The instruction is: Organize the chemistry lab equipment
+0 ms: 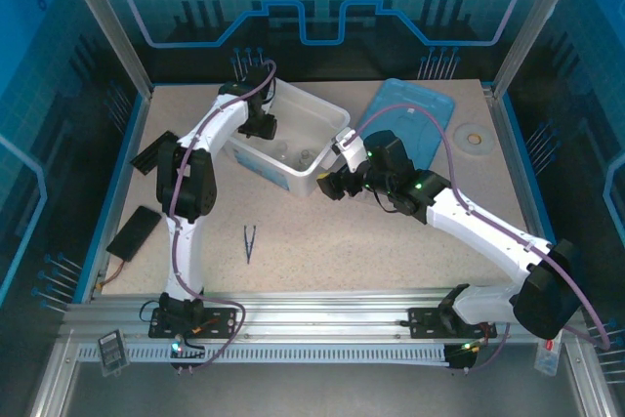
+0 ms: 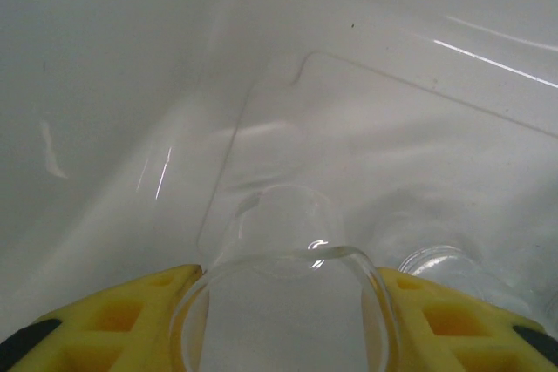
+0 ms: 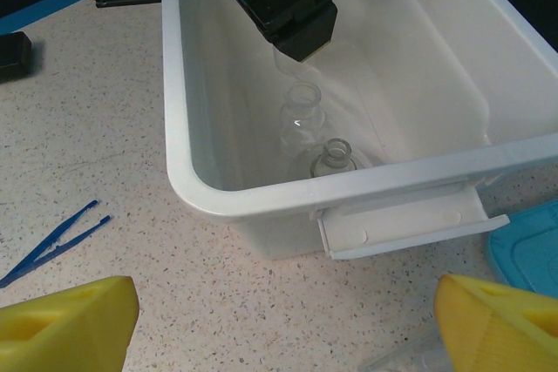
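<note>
Left gripper (image 2: 286, 278): closed on a clear beaker (image 2: 279, 254), with the yellow fingers (image 2: 131, 311) against its wall on both sides
Beaker position: held inside the white bin (image 1: 327, 109) toward its left end; I cannot tell whether it touches the floor
Room around left gripper: the bin wall rises close on the left and bare floor lies ahead; a second beaker (image 3: 301, 115) and a flask (image 3: 336, 156) stand on the floor toward the near wall
Left arm (image 1: 210, 134): rises from its base, bends at the elbow and leans over the bin's left rim, wrist pointing down
Right gripper (image 3: 286, 292): jaws spread wide with nothing between them, over bare table (image 1: 342, 241) just outside the bin's near corner
Room around right gripper: the bin's rim and handle are just ahead, a blue lid (image 1: 415, 122) lies to the right, open table to the left
Right arm (image 1: 479, 222): stretches low and diagonally from its base toward the bin
Tweezers (image 1: 249, 241): flat on open table between the arms, well apart from the bin
</note>
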You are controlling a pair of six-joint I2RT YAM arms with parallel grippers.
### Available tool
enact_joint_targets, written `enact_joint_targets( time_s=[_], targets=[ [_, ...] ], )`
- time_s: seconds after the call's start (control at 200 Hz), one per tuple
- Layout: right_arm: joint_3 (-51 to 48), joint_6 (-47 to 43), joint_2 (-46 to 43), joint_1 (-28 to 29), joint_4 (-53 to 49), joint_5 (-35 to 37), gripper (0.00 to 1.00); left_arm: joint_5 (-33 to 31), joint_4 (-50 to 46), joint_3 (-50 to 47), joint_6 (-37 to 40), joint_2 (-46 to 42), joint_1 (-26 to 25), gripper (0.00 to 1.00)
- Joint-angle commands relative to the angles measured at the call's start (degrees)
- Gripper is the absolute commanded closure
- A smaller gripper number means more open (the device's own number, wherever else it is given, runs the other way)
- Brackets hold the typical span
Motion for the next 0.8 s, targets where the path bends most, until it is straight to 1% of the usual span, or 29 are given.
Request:
enact_joint_targets(
  time_s=[0.0, 0.48, 0.595, 0.796],
  targets=[
    [1.89, -1.02, 0.14, 1.02, -0.21, -0.71, 0.11, 0.00, -2.65, -1.03, -0.51, 0.65, 0.65, 0.66],
    [1.64, -1.49, -0.41, 1.07, -0.48, -0.80, 0.11, 0.59, -5.16, -2.42, -1.59, 0.00, 0.65, 0.63],
    [1.20, -1.33, -0.71, 1.07, -0.21, -0.72, 0.11, 0.54, -5.35, -2.62, -1.54, 0.23, 0.65, 0.60],
    [0.04, -0.98, -1.93, 1.08, -0.02, -0.13, 0.11, 0.62, -5.92, -2.70, -1.49, 0.41, 0.65, 0.52]
  ],
)
